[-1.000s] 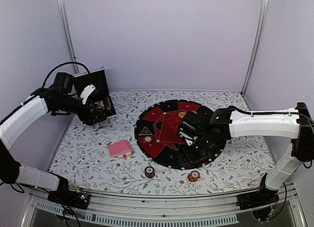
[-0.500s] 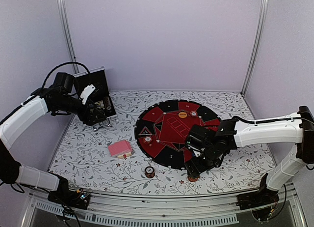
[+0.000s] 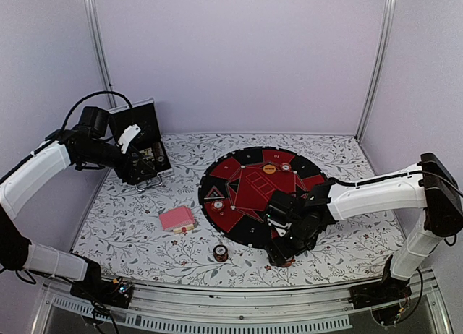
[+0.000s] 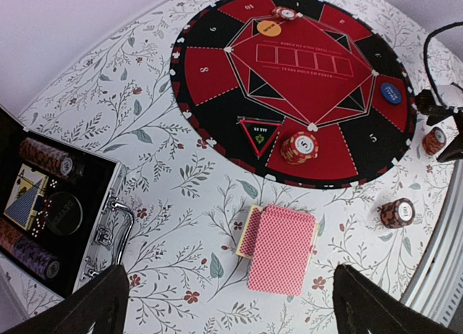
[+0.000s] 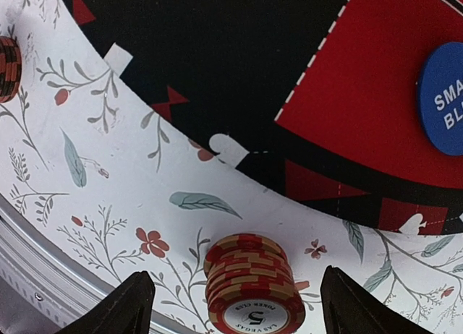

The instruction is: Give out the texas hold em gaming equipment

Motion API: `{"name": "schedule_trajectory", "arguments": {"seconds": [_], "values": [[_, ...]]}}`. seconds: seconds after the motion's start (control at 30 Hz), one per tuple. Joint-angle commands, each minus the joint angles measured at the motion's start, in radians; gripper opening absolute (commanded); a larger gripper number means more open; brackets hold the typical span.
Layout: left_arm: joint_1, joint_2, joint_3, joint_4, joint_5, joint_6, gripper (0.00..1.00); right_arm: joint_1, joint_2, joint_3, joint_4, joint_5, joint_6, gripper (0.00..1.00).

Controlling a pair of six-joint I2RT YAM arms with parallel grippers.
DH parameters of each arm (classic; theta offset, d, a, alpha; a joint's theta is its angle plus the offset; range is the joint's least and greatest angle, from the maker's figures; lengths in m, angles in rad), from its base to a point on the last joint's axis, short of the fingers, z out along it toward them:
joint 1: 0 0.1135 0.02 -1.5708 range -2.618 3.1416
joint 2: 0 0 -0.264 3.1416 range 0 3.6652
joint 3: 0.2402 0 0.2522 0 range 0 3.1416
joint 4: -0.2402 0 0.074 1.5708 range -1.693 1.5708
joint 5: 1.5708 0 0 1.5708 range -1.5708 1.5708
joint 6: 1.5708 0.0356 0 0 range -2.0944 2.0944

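Two fingers [image 5: 123, 309] of the right gripper [image 5: 235, 276] stand wide apart, so we log it as open. They flank a red stack [image 5: 253, 287] of chips at the bottom of the right wrist view, with a gap on each side and nothing gripped. The stack sits on the flowered table [image 5: 108, 197], just off the edge of the mat [image 5: 217, 59]. The blue disc [image 5: 443, 99] lies on a red field of the mat at the right edge. The brown stack [image 5: 6, 68] is cut off by the left edge.

In the left wrist view we note a second red stack [image 4: 299, 147] on the mat, beside the triangle mark at centre. The orange disc [image 4: 269, 29] and a lone chip [image 4: 284, 14] lie at top centre, on the mat's far side. The cards [image 4: 278, 247] lie pink backs up at lower centre, on the table and apart from the mat.

The left gripper [image 4: 230, 276] is open and empty, above the table. The case [image 4: 51, 204] lies open at the left edge, with chips inside.
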Motion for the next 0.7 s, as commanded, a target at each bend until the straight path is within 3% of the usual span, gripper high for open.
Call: {"name": "schedule_trajectory", "arguments": {"seconds": [0.0,0.67], "values": [[-0.011,0.013,0.022,-0.011,0.004,0.007,1.0,0.004,0.032,-0.007,0.026,-0.007,-0.019,0.82],[-0.011,0.011,0.022,-0.012,-0.003,0.01,1.0,0.005,0.041,-0.024,0.027,0.015,-0.026,0.58]]}}
